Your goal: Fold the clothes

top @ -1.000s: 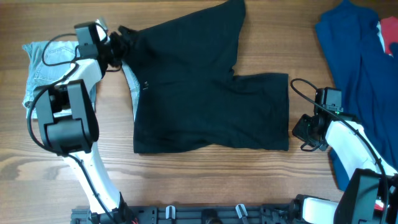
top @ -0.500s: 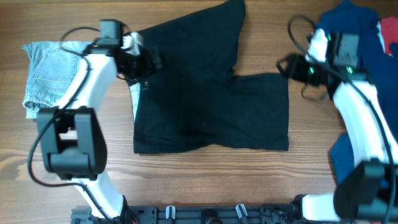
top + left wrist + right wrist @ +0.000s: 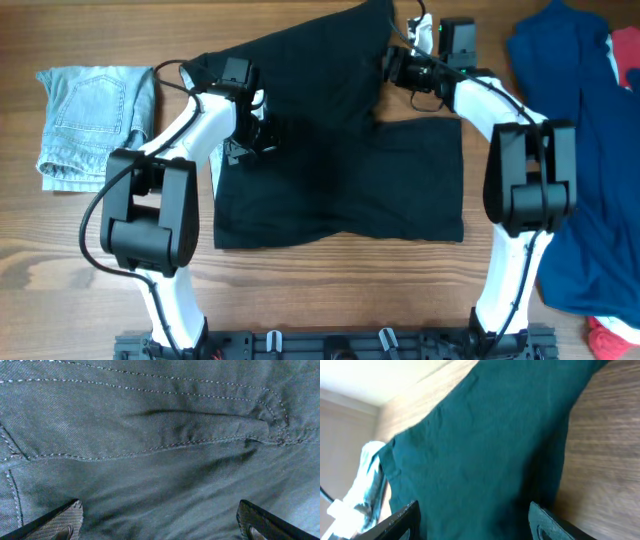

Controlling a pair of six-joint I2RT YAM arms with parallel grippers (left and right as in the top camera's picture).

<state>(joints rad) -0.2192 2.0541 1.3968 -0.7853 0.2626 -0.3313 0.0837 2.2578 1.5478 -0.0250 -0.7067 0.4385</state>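
The clothes (image 3: 330,150), a large black garment, lie spread flat across the middle of the table. My left gripper (image 3: 262,130) hovers over the garment's left part. In the left wrist view it (image 3: 161,527) stands wide open above dark stitched fabric (image 3: 165,450), with nothing between the fingertips (image 3: 62,519). My right gripper (image 3: 392,62) is at the garment's upper right flap, near the table's far edge. In the right wrist view its jaws (image 3: 475,525) are apart over the dark cloth (image 3: 485,450), holding nothing.
A folded light-blue denim piece (image 3: 95,110) lies at the far left. A royal-blue cloth (image 3: 575,150) covers the right side, with a red item (image 3: 610,340) at the bottom right corner. Bare wood (image 3: 605,445) shows right of the flap.
Both arms have swung inward onto the black garment. The left moved right from its upper left corner. The right rose from the lower right edge to the top flap, and its jaws opened.
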